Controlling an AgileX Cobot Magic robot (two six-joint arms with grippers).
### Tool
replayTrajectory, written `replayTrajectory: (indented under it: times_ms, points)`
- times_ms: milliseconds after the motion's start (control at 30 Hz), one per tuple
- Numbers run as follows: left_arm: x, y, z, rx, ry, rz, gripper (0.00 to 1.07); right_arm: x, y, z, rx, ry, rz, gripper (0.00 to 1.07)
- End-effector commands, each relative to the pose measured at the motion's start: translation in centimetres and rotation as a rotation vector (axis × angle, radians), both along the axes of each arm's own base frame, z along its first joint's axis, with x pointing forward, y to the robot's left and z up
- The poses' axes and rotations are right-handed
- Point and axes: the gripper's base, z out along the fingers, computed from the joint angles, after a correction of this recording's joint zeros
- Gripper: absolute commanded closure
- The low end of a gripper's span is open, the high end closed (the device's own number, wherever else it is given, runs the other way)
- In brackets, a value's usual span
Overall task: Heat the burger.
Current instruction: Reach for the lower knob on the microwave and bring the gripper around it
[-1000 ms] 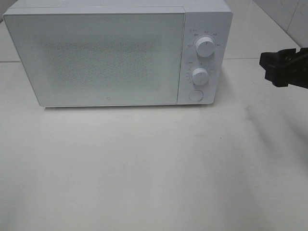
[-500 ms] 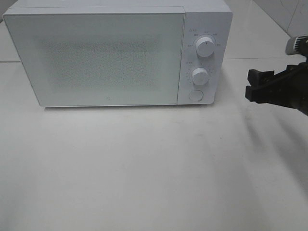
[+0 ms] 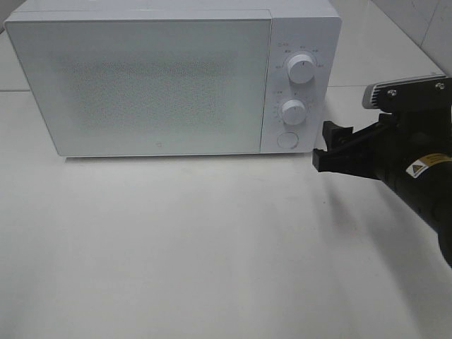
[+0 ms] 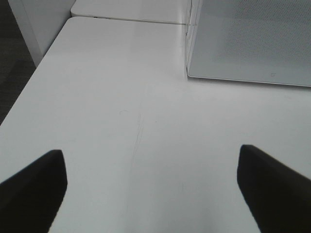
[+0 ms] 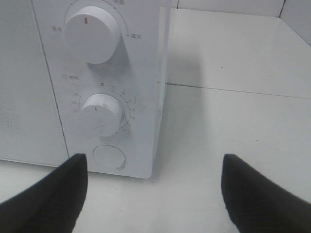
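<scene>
The burger shows in no view. The microwave point(image 3: 141, 85) has its frosted door point(image 3: 141, 81) shut, so whether the burger lies inside cannot be told. The right gripper point(image 3: 323, 145), spread wide and empty, is just beside the control panel, level with the round button point(image 5: 109, 157) under the timer knob point(image 5: 100, 115). It is the nearer one. The left gripper point(image 4: 150, 150), also wide and empty, hangs over bare tabletop point(image 4: 121, 97) off the door's far corner.
</scene>
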Motion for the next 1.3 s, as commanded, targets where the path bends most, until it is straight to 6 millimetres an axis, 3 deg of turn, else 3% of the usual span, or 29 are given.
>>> replayTrajectory:
  times_ms: [33,367,1000,1300]
  points:
    - [-0.3,0.0,-0.1,-0.001,-0.022,-0.006,0.20,-0.6,1.3,-0.1,-0.010,-0.037,-0.011,0.34]
    - [-0.3,0.0,-0.1,-0.001,-0.022,-0.006,0.20,-0.5,4.3,-1.0,-0.007,-0.033,-0.010,0.34]
    - [-0.3,0.0,-0.1,-0.001,-0.022,-0.006,0.20,3.3,7.3,-2.3,0.008,-0.084,-0.053,0.34]
    - [-0.3,0.0,-0.1,-0.001,-0.022,-0.006,0.20,6.4,7.7,-2.9,0.033,-0.083,-0.097,0.34]
